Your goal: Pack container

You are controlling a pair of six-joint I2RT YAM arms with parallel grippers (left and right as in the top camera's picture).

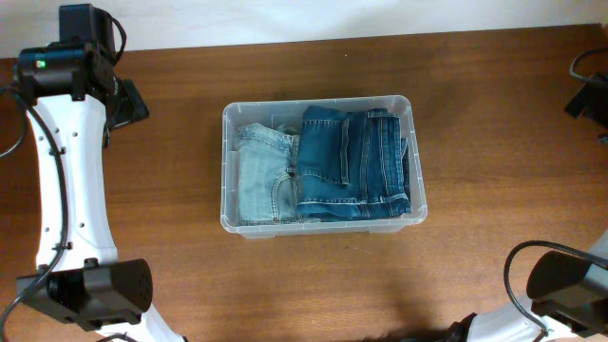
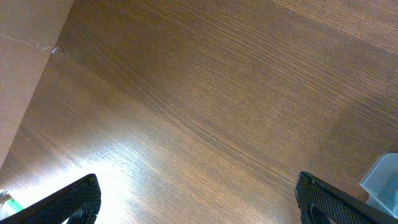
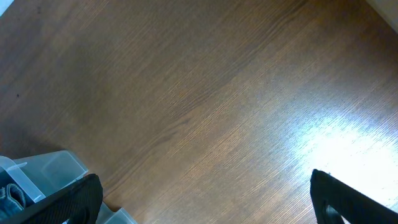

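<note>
Wood-grain brown table (image 1: 171, 218) fills the room's working area, and the container (image 1: 229, 171) sits near its middle, long side running left to right, holding two folded pairs of jeans side by side: a light-wash pair (image 1: 261, 176) in its left part and a darker blue pair (image 1: 351, 161) filling the rest, overlapping the pale one a little. Both arms stand well apart from it. From above, the left arm's white link (image 1: 71, 180) runs along the table's left side, a small green light (image 1: 42, 65) glowing on the black housing at its far end, while on the right a black joint (image 1: 565, 280), some white link and a looping black cable (image 1: 513, 275) show at the lower corner, and the black gripper at the upper edge. Nothing lies between either arm and the bin. The wrist cameras give what the overhead cannot: the left gripper (image 2: 198, 186) has its jaws spread wide over bare wood and holds nothing, with a corner of the clear bin just showing beyond its right finger and a tan, cardboard-looking panel (image 2: 25, 56) along the table edge. The right gripper (image 3: 205, 180) is likewise spread wide and empty above bare table, with a bin corner and a sliver of blue denim at the lower left. Bright glare washes the wood in both wrist views.
</note>
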